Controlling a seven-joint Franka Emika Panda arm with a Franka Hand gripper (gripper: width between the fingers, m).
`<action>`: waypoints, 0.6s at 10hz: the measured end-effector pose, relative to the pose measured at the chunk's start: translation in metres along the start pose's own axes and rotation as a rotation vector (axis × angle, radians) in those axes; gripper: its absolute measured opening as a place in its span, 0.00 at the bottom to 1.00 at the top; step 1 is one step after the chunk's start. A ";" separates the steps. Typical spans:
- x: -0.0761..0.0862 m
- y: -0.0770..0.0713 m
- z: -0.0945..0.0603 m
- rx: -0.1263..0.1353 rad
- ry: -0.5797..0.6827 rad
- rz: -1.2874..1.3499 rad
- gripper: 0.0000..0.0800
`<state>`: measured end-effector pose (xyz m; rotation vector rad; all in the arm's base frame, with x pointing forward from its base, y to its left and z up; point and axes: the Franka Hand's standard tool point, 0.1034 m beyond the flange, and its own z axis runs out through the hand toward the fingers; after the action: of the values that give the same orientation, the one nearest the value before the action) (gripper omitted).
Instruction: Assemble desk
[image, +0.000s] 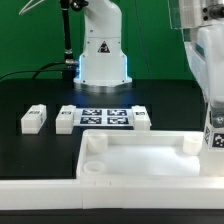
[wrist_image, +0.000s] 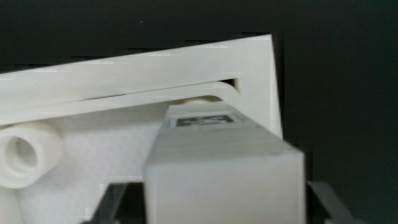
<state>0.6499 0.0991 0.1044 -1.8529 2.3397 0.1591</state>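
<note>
over the tabletop (image: 140, 162) corner on the exterior view's right, gripper (wrist_image: 221, 203) is clamped on a leg (wrist_image: 221, 160). leg's long axis runs straight out of the jaws toward the corner socket (wrist_image: 201, 98). tip looks at or just in the socket, but the leg hides the contact. finger ends cut off in wrist view.

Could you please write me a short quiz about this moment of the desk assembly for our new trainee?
1. True or false: the gripper holds a leg.
2. How many loose legs lie on the table beside the marker board? A two, B three, C five.
3. Fill in: the held leg is at the tabletop, near a corner ____.
Key: 1 true; 2 B; 3 socket.
</note>
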 end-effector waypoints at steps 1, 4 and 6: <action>0.000 0.000 0.000 -0.001 0.002 0.035 0.37; -0.001 0.001 0.001 -0.001 0.003 0.020 0.64; -0.002 -0.001 -0.001 0.005 0.000 0.006 0.78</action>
<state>0.6512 0.1008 0.1061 -1.8435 2.3442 0.1532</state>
